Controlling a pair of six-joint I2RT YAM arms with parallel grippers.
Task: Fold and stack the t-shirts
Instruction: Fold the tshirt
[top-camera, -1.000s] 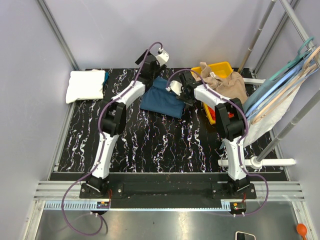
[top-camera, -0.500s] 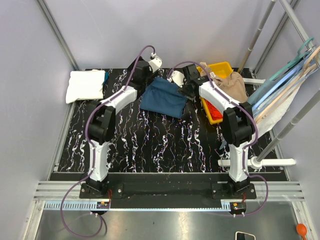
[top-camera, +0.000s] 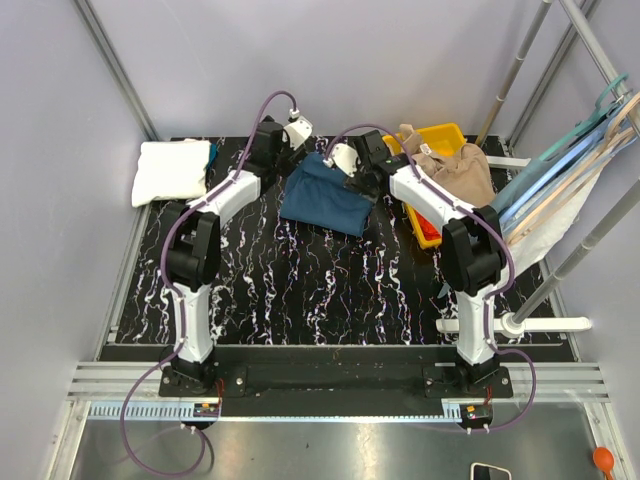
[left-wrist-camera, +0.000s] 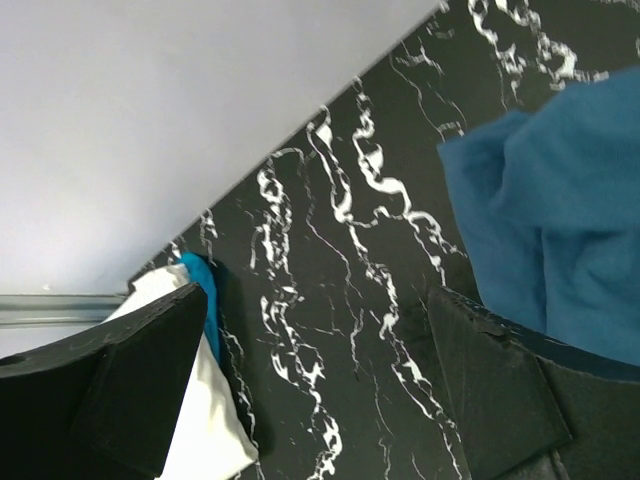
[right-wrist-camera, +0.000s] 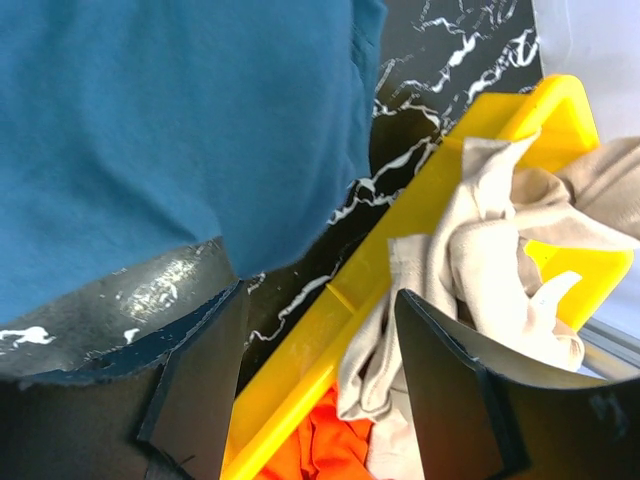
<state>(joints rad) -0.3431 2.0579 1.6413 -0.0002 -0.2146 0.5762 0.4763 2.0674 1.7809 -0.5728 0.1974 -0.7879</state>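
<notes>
Table (top-camera: 300, 290): you see black with white streaks.
Middle back: your blue tee (top-camera: 325, 200).
Left back: white tee (top-camera: 170, 172).
Right back: yellow bin (top-camera: 448, 133).

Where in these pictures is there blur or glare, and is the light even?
Top external: even, soft light, all sharp, no harsh shadows. Left wrist: left fingers dark and slightly soft, table sharp. Right wrist: right fingers blurred; teal-blue t-shirt and yellow bin brightly lit.

The near half of the bench (top-camera: 300, 290) is open, with wide passage. The far side is crowded: teal-blue t-shirt (top-camera: 325, 197) at centre, yellow bin (top-camera: 441, 133) just right of it with only a narrow strip between, hangers (top-camera: 560, 165) beyond, and white t-shirt (top-camera: 172, 170) far left.
</notes>
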